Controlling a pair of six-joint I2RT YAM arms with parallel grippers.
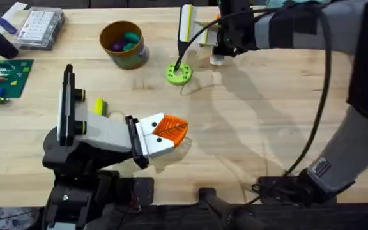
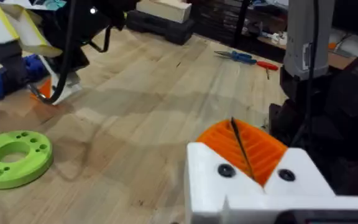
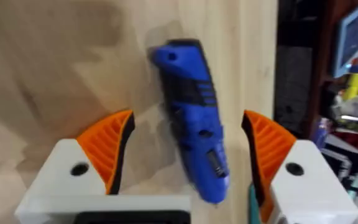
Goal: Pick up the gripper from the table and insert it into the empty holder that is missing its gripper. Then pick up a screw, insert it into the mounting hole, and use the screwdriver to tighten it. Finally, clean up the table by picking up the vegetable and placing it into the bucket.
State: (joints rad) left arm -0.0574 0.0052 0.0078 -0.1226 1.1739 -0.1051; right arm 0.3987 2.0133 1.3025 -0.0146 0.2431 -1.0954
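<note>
White fingers (image 3: 67, 180), orange ribbed pads (image 3: 107, 146).

Light wood table (image 1: 254, 121): yellow bucket (image 1: 124, 44), green ring (image 1: 179, 73), circuit board (image 1: 4, 78), clear parts box (image 1: 39, 27), blue screwdriver (image 3: 191, 118).

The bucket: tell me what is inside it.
In the overhead view, the bucket holds a purple piece and a teal-green piece, lying close together against its right inner wall. Whatever lies beneath them is covered, and what they are cannot be told.

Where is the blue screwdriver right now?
The blue screwdriver lies on the table's far edge between the right arm's open fingers; in the left wrist view it lies beyond the green ring.
</note>
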